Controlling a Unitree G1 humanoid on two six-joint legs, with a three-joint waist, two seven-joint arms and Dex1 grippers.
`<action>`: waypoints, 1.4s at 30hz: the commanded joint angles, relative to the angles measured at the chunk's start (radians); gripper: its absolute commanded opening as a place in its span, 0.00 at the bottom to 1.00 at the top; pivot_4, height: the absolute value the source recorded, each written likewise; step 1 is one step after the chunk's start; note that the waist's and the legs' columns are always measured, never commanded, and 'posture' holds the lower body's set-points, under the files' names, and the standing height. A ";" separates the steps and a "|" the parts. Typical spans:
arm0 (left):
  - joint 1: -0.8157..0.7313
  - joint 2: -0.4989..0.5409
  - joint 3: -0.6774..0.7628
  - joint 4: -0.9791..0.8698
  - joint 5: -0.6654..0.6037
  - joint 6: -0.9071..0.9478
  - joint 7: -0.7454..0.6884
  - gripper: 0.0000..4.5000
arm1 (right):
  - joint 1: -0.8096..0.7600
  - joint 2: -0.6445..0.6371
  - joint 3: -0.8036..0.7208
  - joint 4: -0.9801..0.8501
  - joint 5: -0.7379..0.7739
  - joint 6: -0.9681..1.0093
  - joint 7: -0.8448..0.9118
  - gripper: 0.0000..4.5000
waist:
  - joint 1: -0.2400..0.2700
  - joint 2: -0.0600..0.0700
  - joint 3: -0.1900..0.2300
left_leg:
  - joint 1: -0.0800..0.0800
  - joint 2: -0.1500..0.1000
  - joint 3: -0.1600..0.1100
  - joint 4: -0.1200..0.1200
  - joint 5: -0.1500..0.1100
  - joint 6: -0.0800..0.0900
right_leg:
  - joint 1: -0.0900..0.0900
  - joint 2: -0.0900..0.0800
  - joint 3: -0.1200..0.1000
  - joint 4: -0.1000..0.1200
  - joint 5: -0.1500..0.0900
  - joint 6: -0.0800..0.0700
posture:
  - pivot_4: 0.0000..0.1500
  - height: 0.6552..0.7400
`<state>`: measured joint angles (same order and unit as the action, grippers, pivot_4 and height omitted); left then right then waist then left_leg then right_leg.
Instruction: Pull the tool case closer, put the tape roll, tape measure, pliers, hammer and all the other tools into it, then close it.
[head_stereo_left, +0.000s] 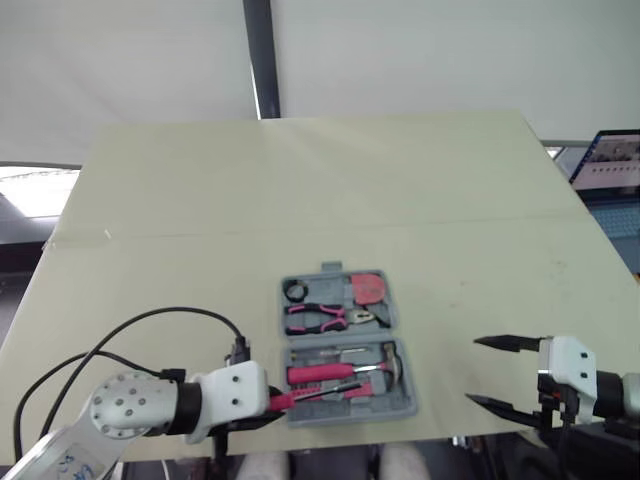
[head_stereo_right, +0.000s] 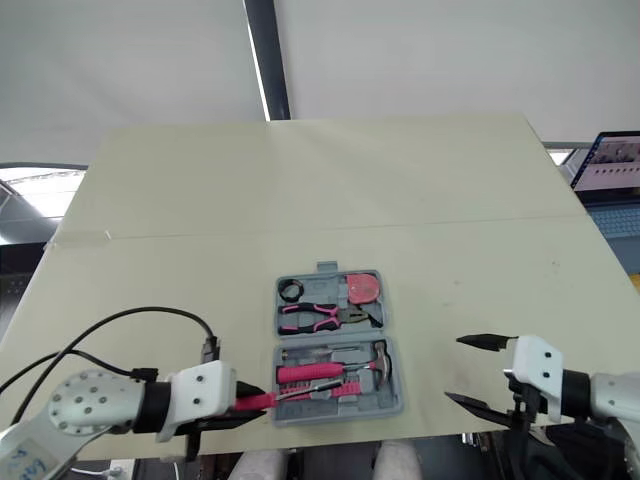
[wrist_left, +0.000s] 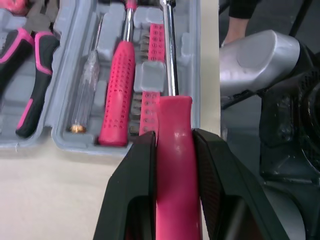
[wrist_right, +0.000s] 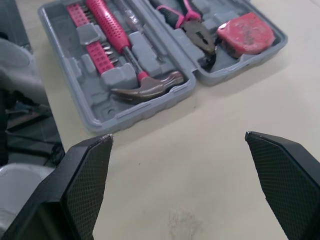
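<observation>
My left gripper (wrist_left: 173, 136) was clamped on the pink handle of a screwdriver (wrist_left: 176, 165), one finger on each side of it, at the near left corner of the open tool case (head_stereo_left: 340, 337). The handle crossed the case's left wall, and the chrome shaft ran out over the near half, above the pink bit strip (wrist_left: 156, 60) and alongside the hammer (wrist_right: 150, 87), whose pink handle lay in its slot with the steel head toward the right end. A clear-bodied tester (wrist_left: 86, 85) lay just beside the hammer handle. In the far half the pliers (head_stereo_left: 320, 318) sat in the middle, the black tape roll (head_stereo_left: 295, 291) in the left corner and the red tape measure (head_stereo_left: 370, 287) in the right. The case lay flat on the pale table (head_stereo_left: 300, 180) close to its near edge. My right gripper (head_stereo_left: 474, 370) hovered above the tabletop well to the right of the case, its fingers spread wide and holding nothing.
</observation>
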<state>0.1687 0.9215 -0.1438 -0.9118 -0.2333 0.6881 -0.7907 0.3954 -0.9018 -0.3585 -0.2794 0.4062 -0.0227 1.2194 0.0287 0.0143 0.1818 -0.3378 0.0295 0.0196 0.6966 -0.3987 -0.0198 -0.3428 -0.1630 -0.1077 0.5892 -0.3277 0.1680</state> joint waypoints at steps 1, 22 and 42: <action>-0.087 -0.023 -0.094 -0.062 0.009 0.103 0.042 0.13 | -0.005 -0.012 -0.009 0.000 0.006 -0.017 0.030 1.00 | -0.002 0.000 0.000 | 0.000 0.000 0.000 0.000 0.000 0.000 | 0.000 0.000 0.000 0.000 0.000 0.000 | 1.00 0.95; -0.560 -0.146 -0.508 -0.086 -0.013 0.528 0.168 0.13 | -0.029 -0.035 -0.007 0.004 0.007 0.002 0.066 1.00 | 0.000 0.000 0.000 | 0.000 0.000 0.000 0.001 0.000 0.000 | 0.001 0.000 0.000 0.000 0.000 0.000 | 1.00 0.95; -0.694 -0.196 -0.697 0.062 0.034 0.540 0.232 0.13 | 0.037 -0.026 -0.055 -0.057 0.010 0.026 0.031 1.00 | 0.003 0.000 0.001 | -0.001 0.000 -0.001 0.002 0.000 0.000 | 0.001 0.000 0.000 0.001 0.000 0.000 | 1.00 0.95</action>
<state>-0.5127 0.7337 -0.8320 -0.8450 -0.2107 1.2340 -0.5617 0.4234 -0.9294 -0.3719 -0.3106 0.4040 0.0012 1.2579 0.0316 0.0140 0.1823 -0.3387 0.0292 0.0189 0.6987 -0.3985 -0.0194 -0.3422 -0.1629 -0.1079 0.5898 -0.3276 0.1681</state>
